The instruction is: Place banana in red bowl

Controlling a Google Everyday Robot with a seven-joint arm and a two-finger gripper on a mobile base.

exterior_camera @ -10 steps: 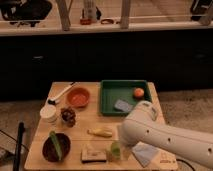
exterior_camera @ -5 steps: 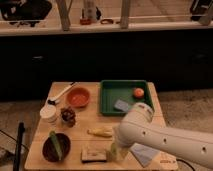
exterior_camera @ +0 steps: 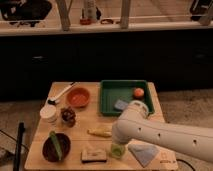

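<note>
The banana [exterior_camera: 100,132] is small and pale yellow and lies on the wooden table [exterior_camera: 80,127], front of centre. The red bowl [exterior_camera: 78,97] stands empty at the back left, well behind the banana. My white arm [exterior_camera: 155,132] comes in from the right. Its gripper [exterior_camera: 117,145] is at the arm's lower end, just right of and slightly in front of the banana, by a small pale green object [exterior_camera: 118,151]. The arm hides most of the gripper.
A green tray [exterior_camera: 111,102] at the back right holds an orange fruit [exterior_camera: 138,92] and a blue-grey piece [exterior_camera: 120,104]. A dark brown bowl [exterior_camera: 56,146] with a green vegetable stands front left. Also here: a white cup [exterior_camera: 48,114], a dark object [exterior_camera: 68,116], a sponge-like block [exterior_camera: 94,154], a blue cloth [exterior_camera: 144,154].
My arm has shifted a little to the left, closer to the banana. The banana and the bowls have not moved.
</note>
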